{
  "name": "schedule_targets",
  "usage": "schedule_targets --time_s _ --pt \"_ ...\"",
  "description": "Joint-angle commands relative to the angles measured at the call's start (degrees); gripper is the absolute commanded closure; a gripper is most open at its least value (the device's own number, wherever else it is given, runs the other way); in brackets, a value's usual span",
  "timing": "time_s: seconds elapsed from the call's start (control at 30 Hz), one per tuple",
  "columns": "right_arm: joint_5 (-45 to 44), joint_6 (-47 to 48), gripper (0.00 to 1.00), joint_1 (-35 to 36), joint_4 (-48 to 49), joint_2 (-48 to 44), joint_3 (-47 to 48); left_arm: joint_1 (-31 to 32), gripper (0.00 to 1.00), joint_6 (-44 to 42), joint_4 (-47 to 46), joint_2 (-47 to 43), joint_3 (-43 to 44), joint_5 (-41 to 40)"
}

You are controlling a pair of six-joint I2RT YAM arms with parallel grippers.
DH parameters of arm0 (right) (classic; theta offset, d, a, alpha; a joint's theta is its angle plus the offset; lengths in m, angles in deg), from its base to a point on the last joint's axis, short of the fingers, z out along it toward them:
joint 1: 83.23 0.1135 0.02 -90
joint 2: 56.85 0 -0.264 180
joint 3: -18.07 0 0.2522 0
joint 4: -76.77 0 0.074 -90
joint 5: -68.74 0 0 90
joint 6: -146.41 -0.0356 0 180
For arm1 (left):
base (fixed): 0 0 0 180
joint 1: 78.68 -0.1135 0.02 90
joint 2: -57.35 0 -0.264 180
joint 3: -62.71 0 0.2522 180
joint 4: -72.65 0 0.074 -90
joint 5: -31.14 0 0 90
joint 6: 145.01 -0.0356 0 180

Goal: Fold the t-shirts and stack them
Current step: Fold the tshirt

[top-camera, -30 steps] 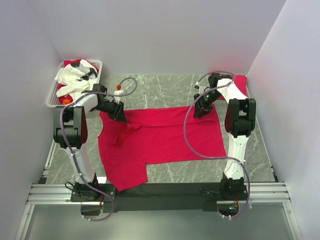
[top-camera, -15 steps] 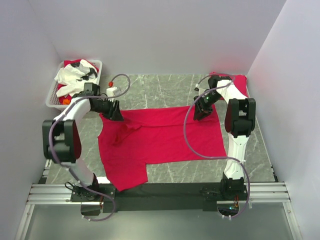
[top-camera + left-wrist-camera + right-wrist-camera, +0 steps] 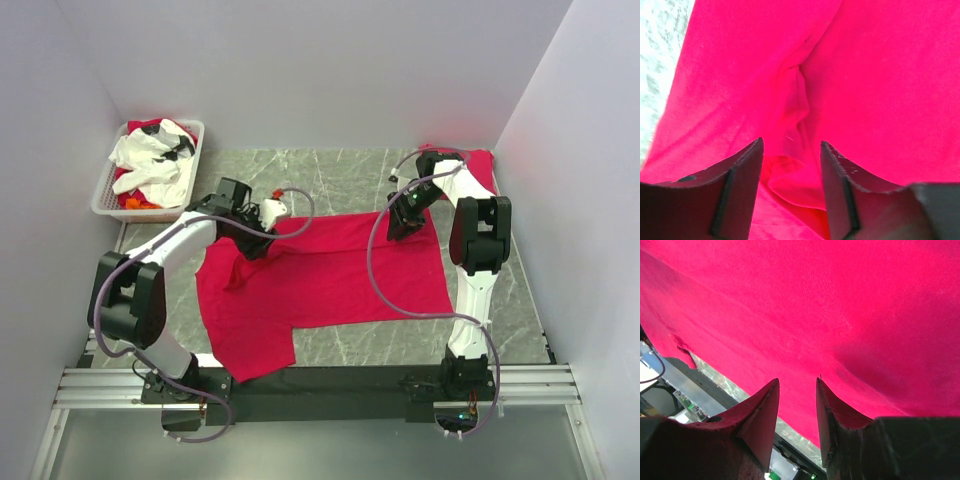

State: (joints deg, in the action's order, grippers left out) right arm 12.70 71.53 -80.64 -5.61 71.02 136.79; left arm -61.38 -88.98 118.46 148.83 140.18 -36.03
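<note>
One red t-shirt (image 3: pixel 330 275) lay spread flat across the middle of the desk (image 3: pixel 340 175), with a sleeve reaching toward the near edge. The left fingers (image 3: pixel 740 170) stood open astride a raised crease near the shirt's far left part (the cloth was not pinched). The right fingers (image 3: pixel 760 410) were narrowly parted at its far right edge. A second t-shirt (image 3: pixel 483 165) sat in the far right corner. A white basket (image 3: pixel 105 195) of clothes occupied the far left corner.
</note>
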Motion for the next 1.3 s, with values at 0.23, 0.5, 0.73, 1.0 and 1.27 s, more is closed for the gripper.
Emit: schedule_targets --time_s 0.23,0.5,0.73,1.0,1.27 --pt "0.94 1.41 0.58 -1.97 -0.64 -0.34 -0.29 4.58 0.51 -10.67 2.56 5.36 2.74 -11.76" --pt "1.2 1.59 0.58 -2.33 -0.2 -0.43 -0.99 6.25 0.92 -7.26 7.84 7.21 7.91 -6.68" --pt "0.94 2.11 0.58 -2.33 -0.29 -0.78 -1.52 7.4 0.91 0.39 16.89 14.16 13.9 6.41" --pt "1.2 2.2 0.58 -2.24 -0.9 0.27 -0.2 6.09 0.59 1.28 20.15 9.61 14.35 18.82" --pt "1.82 2.02 0.58 -1.89 -0.55 0.01 0.15 -10.94 0.62 2.08 20.57 10.28 15.57 15.05"
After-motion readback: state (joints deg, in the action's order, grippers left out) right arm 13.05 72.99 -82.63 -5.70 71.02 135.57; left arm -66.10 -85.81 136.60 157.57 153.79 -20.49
